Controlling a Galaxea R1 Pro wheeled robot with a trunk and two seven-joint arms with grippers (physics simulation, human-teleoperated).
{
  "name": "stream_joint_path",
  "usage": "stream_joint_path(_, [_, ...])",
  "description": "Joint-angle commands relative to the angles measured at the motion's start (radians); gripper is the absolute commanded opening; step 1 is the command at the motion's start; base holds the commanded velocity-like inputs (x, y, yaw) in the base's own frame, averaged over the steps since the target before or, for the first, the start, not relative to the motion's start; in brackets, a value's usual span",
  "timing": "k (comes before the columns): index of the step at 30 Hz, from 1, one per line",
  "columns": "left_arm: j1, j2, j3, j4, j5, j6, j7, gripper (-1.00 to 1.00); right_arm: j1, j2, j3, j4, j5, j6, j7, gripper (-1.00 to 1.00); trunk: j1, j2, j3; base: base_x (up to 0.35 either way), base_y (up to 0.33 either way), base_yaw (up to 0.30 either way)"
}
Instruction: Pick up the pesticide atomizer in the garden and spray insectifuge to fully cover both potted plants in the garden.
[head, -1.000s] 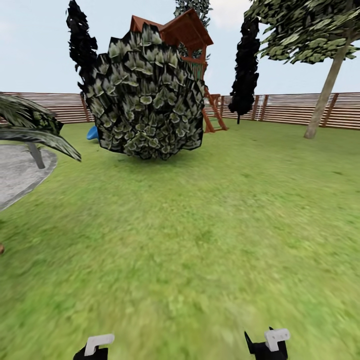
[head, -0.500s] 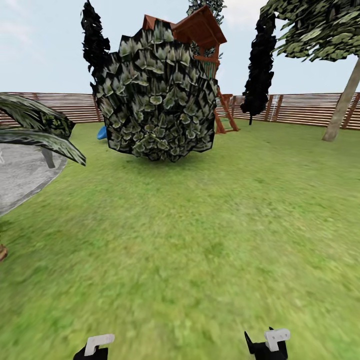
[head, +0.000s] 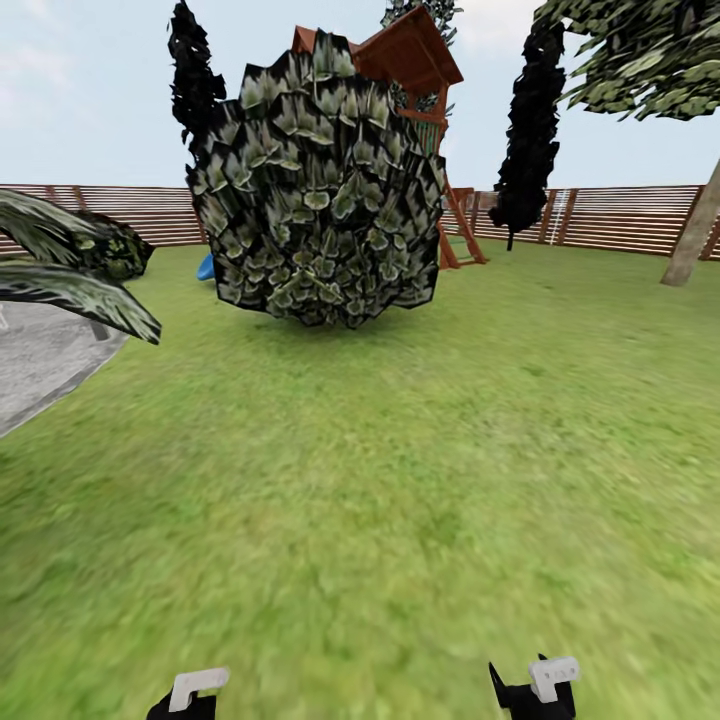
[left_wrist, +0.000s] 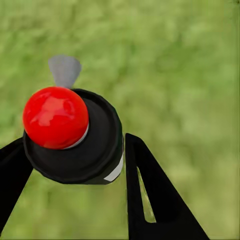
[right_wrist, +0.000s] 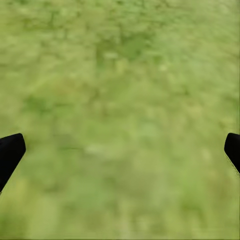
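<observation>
Left gripper (left_wrist: 75, 165) closed on the pesticide atomizer (left_wrist: 75, 140): in the left wrist view the dark bottle sits between the two black fingers (left_wrist: 155, 195), seen from above, its red knob (left_wrist: 55, 117) toward the camera and a pale grey nozzle tip (left_wrist: 64, 69) just past it. Blurred lawn (left_wrist: 190, 75) behind.

Right gripper (right_wrist: 120, 150) open, nothing between the fingers; the two black fingertips (right_wrist: 10, 152) stand far apart at opposite edges of the right wrist view, over bare grass.

Head view: both grippers low at the bottom edge, left gripper (head: 190, 695) and right gripper (head: 535, 685), each with a white part on a black body. Open lawn (head: 400, 480) ahead. A large shrub (head: 318, 190) of broad pale-striped leaves stands mid-distance, partly covering a brown wooden play tower (head: 400, 60). Something blue (head: 205, 267) shows beside the shrub's base. Dark narrow trees (head: 530, 120) flank it. Slatted brown fence (head: 620, 215) runs along the back. Palm fronds (head: 70, 270) reach in at left above grey paving (head: 40, 365). A leaning tree trunk (head: 698, 235) at far right.
</observation>
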Motion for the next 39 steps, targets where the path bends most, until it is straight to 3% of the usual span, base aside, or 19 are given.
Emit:
stream_joint_path(1, [-0.001, 0.000, 0.005, 0.001, -0.011, -0.004, 0.004, -1.00, -0.001, 0.000, 0.003, 0.001, -0.011, -0.003, 0.008, 1.00, 0.000, 0.000, -0.001, 0.340, 0.000, 0.000])
stream_joint_path(20, [-0.001, 0.000, 0.005, 0.001, -0.012, -0.004, 0.004, -1.00, -0.001, 0.000, 0.003, 0.001, -0.011, -0.003, 0.008, 1.00, 0.000, 0.000, -0.001, 0.340, -0.029, 0.012])
stream_joint_path(39, [-0.001, 0.000, 0.005, 0.001, -0.011, -0.004, 0.004, -1.00, -0.001, 0.000, 0.003, 0.001, -0.011, -0.003, 0.008, 1.00, 0.000, 0.000, -0.001, 0.340, -0.102, 0.178])
